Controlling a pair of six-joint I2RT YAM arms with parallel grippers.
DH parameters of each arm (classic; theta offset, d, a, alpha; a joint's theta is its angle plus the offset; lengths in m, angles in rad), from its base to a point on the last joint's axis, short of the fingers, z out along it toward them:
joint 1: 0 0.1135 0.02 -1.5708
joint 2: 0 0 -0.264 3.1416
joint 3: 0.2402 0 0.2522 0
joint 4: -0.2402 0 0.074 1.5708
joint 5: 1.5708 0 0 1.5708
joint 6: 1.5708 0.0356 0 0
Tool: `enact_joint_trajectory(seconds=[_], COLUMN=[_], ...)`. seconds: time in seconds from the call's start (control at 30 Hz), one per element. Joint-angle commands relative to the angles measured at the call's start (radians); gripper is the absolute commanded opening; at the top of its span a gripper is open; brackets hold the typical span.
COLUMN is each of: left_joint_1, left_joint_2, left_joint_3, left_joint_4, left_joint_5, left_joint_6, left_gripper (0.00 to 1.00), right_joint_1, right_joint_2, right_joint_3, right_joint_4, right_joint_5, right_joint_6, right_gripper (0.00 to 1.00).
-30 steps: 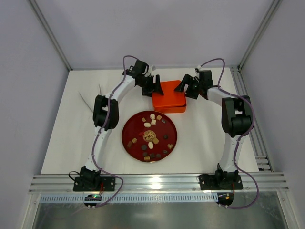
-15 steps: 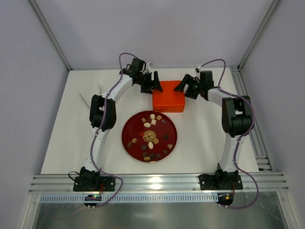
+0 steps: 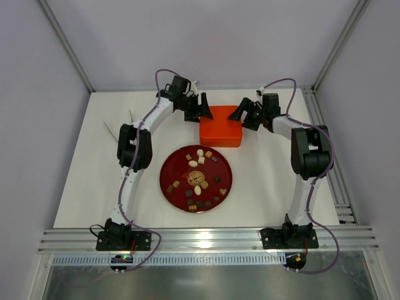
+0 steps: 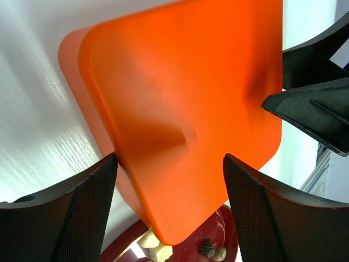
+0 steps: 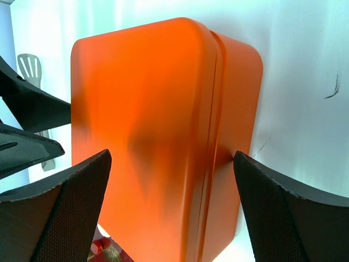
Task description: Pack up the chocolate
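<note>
The chocolate (image 3: 199, 178) lies as several small brown, tan and cream pieces on a round dark-red plate (image 3: 224, 169) in the middle of the table. Behind the plate sits the orange box (image 3: 222, 128), its lid on. My left gripper (image 3: 203, 111) is at the box's left end and my right gripper (image 3: 240, 114) at its right end, both open. In the left wrist view the box (image 4: 180, 98) fills the space beyond my gripper (image 4: 170, 210), with chocolate (image 4: 207, 248) below. The right wrist view shows the box (image 5: 147, 109) beyond that gripper (image 5: 172, 213). Whether any fingertip touches the box is unclear.
A pale slotted spatula (image 3: 115, 128) lies at the table's left, seen too in the right wrist view as a spatula (image 5: 30, 65). Aluminium rails (image 3: 325, 125) run along the right edge, and grey walls close in the back and sides.
The left arm has shifted a little to the left and back, its gripper now slightly farther up the box's left end. The right arm, box and plate have not moved.
</note>
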State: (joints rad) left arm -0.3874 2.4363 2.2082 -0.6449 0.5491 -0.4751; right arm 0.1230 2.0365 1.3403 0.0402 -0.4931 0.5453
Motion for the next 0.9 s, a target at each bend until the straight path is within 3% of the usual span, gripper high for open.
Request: enact_joint_trajectory(seconds=[0.0, 0.67, 0.87], left_joint_1=[-0.015, -0.067, -0.107], left_joint_2=[-0.066, -0.053, -0.01], left_joint_3=[-0.002, 0.022, 0.136], left_joint_4=[0.067, -0.042, -0.153], left_joint_5=[0.051, -0.081, -0.166], left_joint_6=[-0.028, 0.015, 0.059], left_gripper=[0.76, 0.73, 0.73], right_joint_1=[0.015, 0.012, 0.013], right_joint_2=[-0.027, -0.088, -0.081], right_joint_3=[-0.024, -0.107, -0.099], right_joint_4=[0.055, 0.096, 0.101], right_joint_5=[-0.051, -0.028, -0.036], right_joint_6=[0.028, 0.059, 0.07], right_gripper=[0.92, 0.84, 0.8])
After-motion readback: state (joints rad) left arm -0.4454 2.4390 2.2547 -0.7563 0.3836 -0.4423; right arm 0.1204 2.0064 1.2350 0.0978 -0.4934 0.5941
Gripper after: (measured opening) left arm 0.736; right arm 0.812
